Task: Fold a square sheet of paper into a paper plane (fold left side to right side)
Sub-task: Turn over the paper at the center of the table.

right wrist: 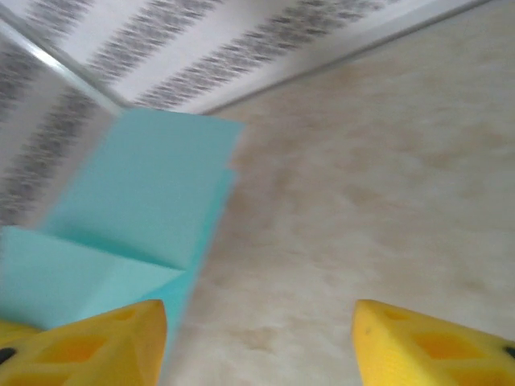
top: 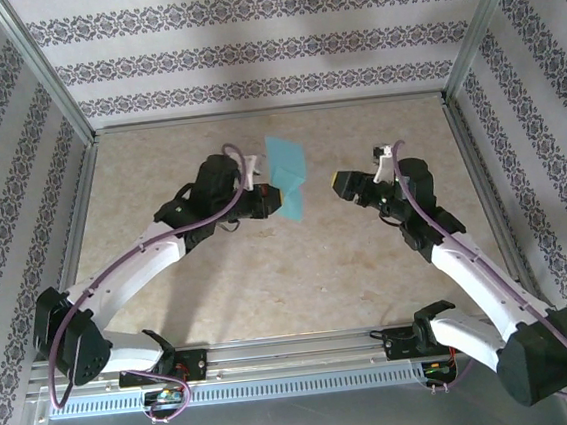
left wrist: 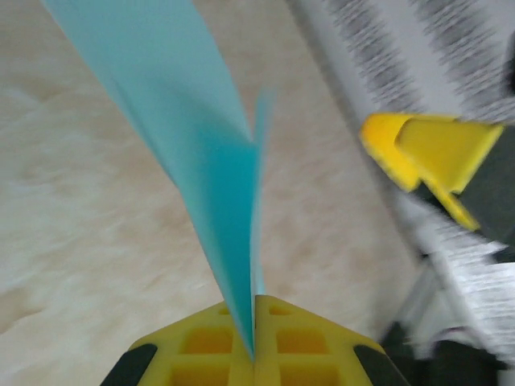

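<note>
Cyan sheet of paper point(top: 288, 175) shows creases and doubled layers, so judge it partly folded and not yet a dart. Your left pincer point(top: 270, 200) is clamped on its edge, holding it raised over the far centre of the tabletop point(top: 271, 294). Your right pincer point(top: 342, 182) stands open to its right, gripping nothing. Further folds remain.

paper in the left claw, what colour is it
Plain cyan, no pattern; the paper shows best in the right wrist view, pinched in the left claw.
</note>
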